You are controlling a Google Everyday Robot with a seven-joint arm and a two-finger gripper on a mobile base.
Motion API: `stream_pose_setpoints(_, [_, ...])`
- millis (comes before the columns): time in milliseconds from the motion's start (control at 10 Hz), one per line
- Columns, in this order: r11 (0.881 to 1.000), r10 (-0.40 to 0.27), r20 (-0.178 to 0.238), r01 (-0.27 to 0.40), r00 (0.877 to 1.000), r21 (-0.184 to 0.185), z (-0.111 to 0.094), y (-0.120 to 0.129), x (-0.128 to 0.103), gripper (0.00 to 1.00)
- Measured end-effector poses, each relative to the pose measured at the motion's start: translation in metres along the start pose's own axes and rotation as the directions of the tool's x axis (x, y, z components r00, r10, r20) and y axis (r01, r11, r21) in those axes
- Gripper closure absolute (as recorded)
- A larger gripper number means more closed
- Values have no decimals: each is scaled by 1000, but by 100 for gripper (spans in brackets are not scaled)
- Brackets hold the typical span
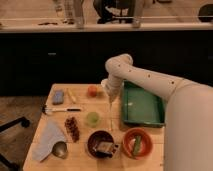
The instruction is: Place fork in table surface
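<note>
Light tan planks make up the table surface (54, 157), and reading across it from the left there is a blue-grey block (58, 96), a black-handled utensil with a white head (60, 109), a pale cloth (49, 138) with a metal cup (60, 149) at its corner, a dark cluster that looks like grapes (72, 128), an orange fruit (92, 91) and a green cup (92, 118). Next comes the gripper (110, 97), hanging from the white arm (150, 80) just left of the green tray (143, 105); its jaws are closed. Below it a thin pale line runs straight down toward the planks, which seems to be the fork (110, 117), held close to upright with its long axis vertical and its lower end over bare wood between the green cup and the tray's left wall. So the fork appears to lie directly beneath the gripper, and the free wood directly beneath the fork; the coming move, as I judge it, is a plain descent and tilt. In front of the gripper and slightly to its left sits a dark bowl (101, 144), and further right an orange bowl (136, 143).
</note>
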Motion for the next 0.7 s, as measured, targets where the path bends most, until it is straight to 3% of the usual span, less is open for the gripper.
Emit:
stream_pose_setpoints(400, [988, -149, 93, 144, 984, 57, 47, -41, 25, 100])
stream_pose_setpoints(700, [985, -166, 134, 157, 977, 77, 63, -16, 28, 100])
